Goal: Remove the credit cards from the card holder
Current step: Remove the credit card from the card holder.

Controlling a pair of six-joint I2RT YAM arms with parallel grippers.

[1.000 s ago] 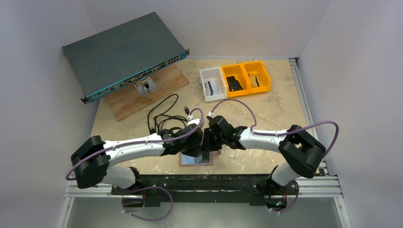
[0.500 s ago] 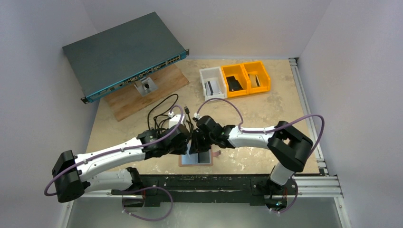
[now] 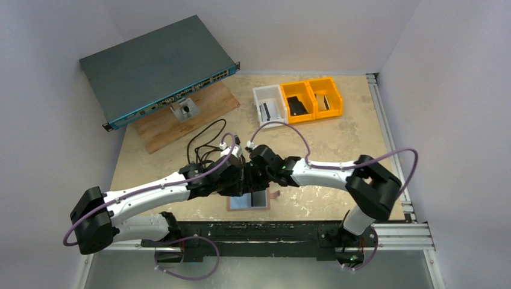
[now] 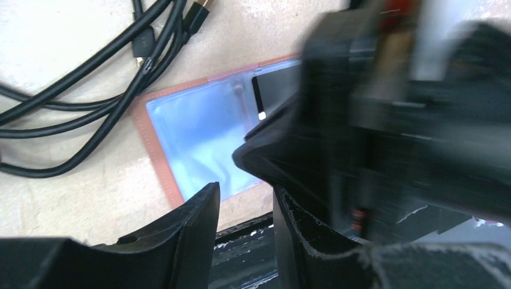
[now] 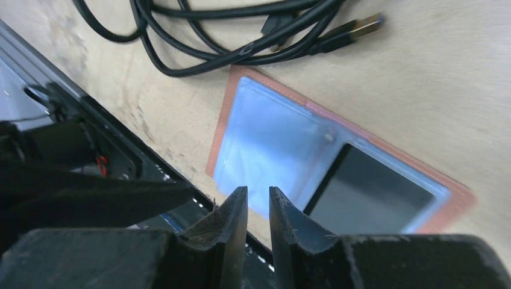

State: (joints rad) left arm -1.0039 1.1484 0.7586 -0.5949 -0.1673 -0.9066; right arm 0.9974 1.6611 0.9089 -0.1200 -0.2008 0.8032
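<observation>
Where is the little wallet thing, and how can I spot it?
Look at the near edge of the table, right under the two arms' tips. The card holder lies open and flat there, beside the black cables. Only it has a pink-brown rim around shiny clear pockets.

Two arms [image 3: 150, 195] are seen with white links and black joints; a purple cable [image 3: 283, 129] is looped along each, clipped with white connectors.

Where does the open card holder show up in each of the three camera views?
Top external: card holder low centre, partly hidden beneath both arms' wrists.
Left wrist: upper middle, partly behind the other arm.
Right wrist: centre, dark card in its right pocket.
Shared landmark: black cables beside it.
</observation>
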